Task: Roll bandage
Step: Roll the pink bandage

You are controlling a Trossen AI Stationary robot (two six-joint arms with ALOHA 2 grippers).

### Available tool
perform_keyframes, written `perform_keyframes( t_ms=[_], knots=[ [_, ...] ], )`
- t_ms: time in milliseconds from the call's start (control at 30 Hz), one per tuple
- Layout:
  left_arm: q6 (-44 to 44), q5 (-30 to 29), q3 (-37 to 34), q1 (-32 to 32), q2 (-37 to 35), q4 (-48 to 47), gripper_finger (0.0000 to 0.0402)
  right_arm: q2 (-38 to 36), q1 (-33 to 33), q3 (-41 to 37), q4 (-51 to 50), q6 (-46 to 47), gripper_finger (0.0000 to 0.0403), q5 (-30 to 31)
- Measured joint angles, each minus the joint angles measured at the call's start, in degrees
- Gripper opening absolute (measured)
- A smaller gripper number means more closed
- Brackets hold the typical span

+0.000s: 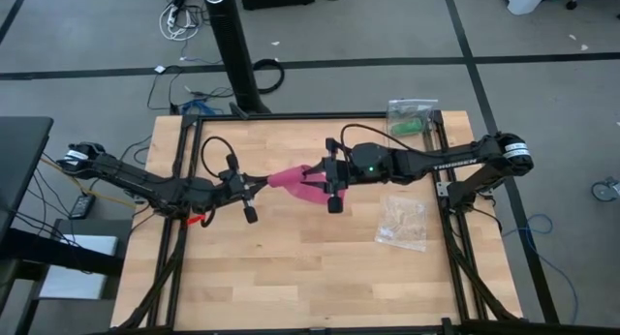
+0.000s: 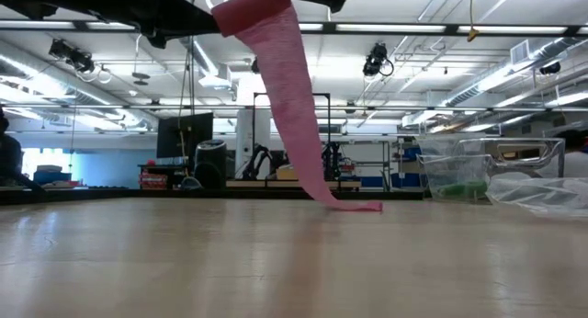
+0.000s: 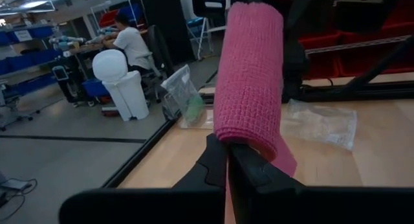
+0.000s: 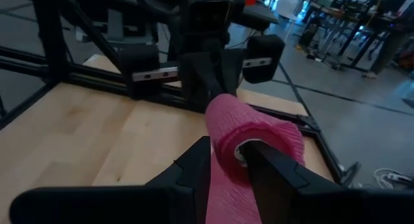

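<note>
Both of my pincers meet at mid-table, lifted above the wood, with the bandage (image 1: 295,180) strung between them. My left gripper (image 3: 228,160) has its fingers pressed together on the end of the pink roll, which stands up straight in front of that wrist camera and blocks most of what lies behind it. My right gripper (image 4: 228,160) has its two fingers set on either side of the roll's other end, with a pale core showing in the hollow; whether it bites, and how firmly, I cannot make out. From table height the loose tail of the bandage hangs down in a long slant and its last bit lies flat on the table (image 1: 291,277), while both grippers are cut off by the top edge there. Farther off, near my right arm, a clear plastic bag (image 1: 402,222) lies flat, its contents too faint to tell. At the far right corner a second clear bag (image 1: 412,117) holds something green (image 1: 407,128). Beyond the table, a seated person (image 3: 129,43) is partly hidden behind a white bin (image 3: 126,88).
</note>
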Motion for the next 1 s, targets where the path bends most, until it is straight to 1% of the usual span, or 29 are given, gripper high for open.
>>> perform_keyframes(
  t_ms=[333,433,600,733,900,1000],
  knots=[
    [0.15,0.5,2.01,0.02,0.02,-0.44,0.0005,-0.09,0.02,0.04,-1.4,0.59,0.0093,0.33],
    [0.07,1.02,2.36,0.02,0.0,0.01,0.0005,-0.09,0.0,0.04,-1.6,0.55,0.0072,1.33],
    [0.07,0.97,2.45,0.07,-0.04,1.14,0.0007,0.0,0.12,0.04,-2.35,0.05,0.0015,0.38],
    [-0.15,0.01,2.51,0.07,-0.04,0.4,0.0027,0.04,0.4,0.04,-2.48,0.07,0.0015,0.95],
    [-0.79,-1.24,2.77,-0.22,-1.39,-4.86,0.0067,-0.55,0.39,-0.02,-2.81,0.05,0.0011,1.63],
    [-1.6,-2.01,2.8,-0.51,-3.31,-8.02,0.009,-1.6,0.32,-0.02,-2.88,0.05,0.0011,3.75]
  ],
)
